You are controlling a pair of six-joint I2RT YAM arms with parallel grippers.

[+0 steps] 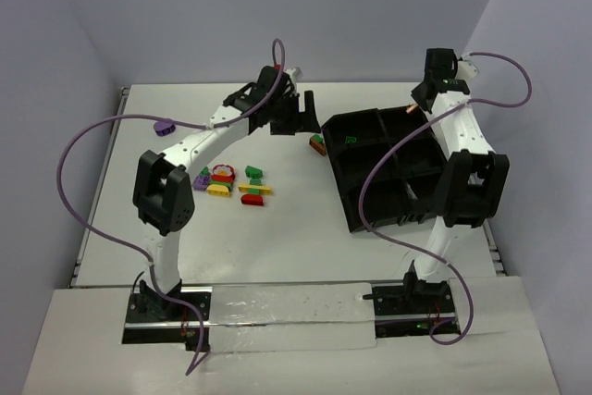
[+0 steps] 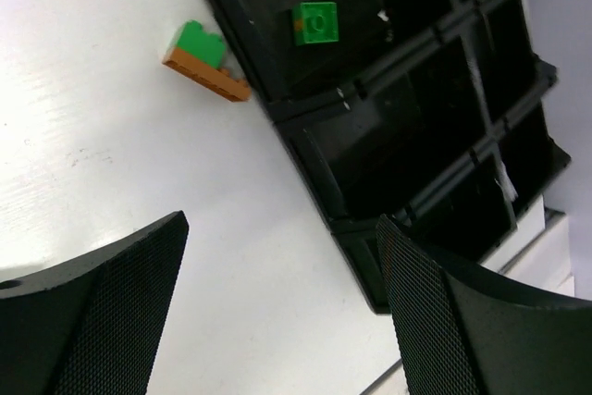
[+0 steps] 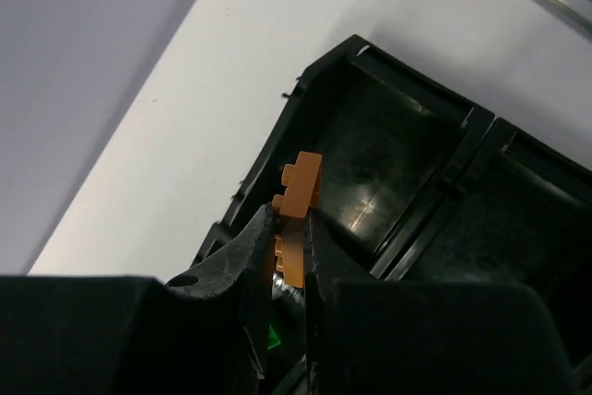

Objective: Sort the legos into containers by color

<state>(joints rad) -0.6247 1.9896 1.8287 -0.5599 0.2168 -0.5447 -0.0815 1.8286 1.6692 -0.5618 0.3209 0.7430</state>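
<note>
- The right claw was pinched shut on an orange brick, holding it on edge above the far end of the black tray.
- The left claw stood wide apart and empty over the tabletop, just beside the tray's outer wall.
- A green brick lay in a far corner compartment. A green-and-orange stack lay on the tabletop, seemingly touching that wall. The other legos sat clustered well apart from the tray.
- The drop would likely go best centred over a compartment without green in it, off the dividers, with the brick lowered below the rim before release.
- Both claws crowded the tray's far end, while open room lay between the tray and the cluster.
</note>
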